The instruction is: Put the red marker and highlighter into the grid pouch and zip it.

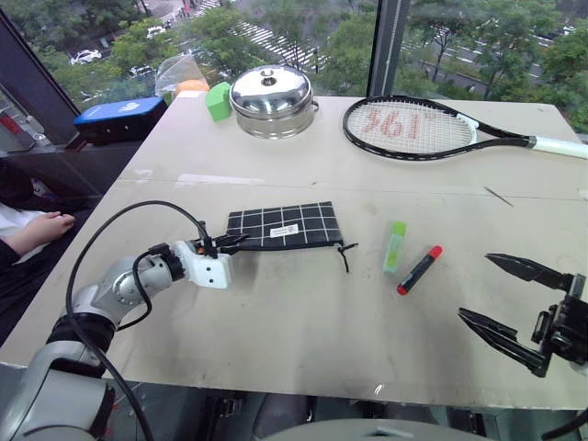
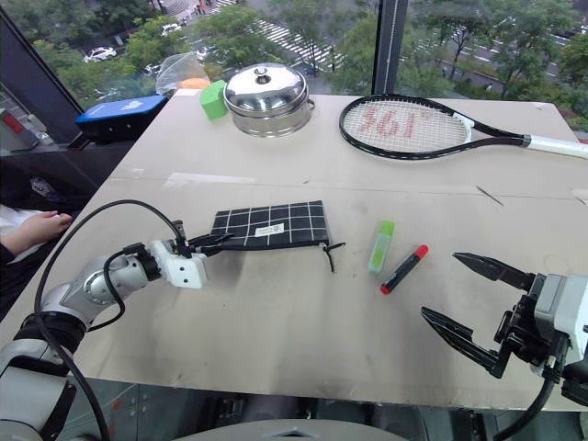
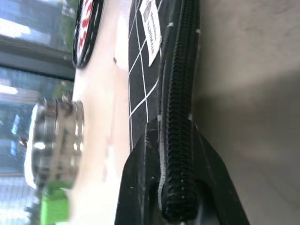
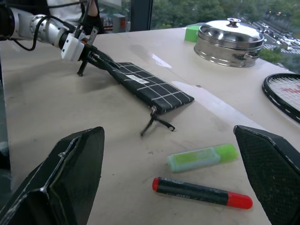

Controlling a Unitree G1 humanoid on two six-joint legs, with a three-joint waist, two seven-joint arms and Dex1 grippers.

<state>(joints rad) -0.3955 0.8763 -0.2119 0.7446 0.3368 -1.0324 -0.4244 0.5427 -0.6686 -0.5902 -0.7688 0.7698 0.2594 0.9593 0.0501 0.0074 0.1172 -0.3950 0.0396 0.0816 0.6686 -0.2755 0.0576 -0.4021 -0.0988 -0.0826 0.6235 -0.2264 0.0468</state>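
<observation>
On the table (image 1: pixel 303 340), left gripper (image 1: pixel 223 244) clamps the grid pouch (image 1: pixel 285 225); right gripper (image 1: pixel 501 300) gapes wide.

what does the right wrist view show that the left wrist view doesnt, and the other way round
Right wrist view alone: the red marker, the highlighter, the pouch's zipper pull cord, and the open right tool.

Left wrist view alone: a close look along the zipper edge pinched in the shut left tool.

Both: the grid pouch with its white label, the steel pot, the green cube and the racket.
</observation>
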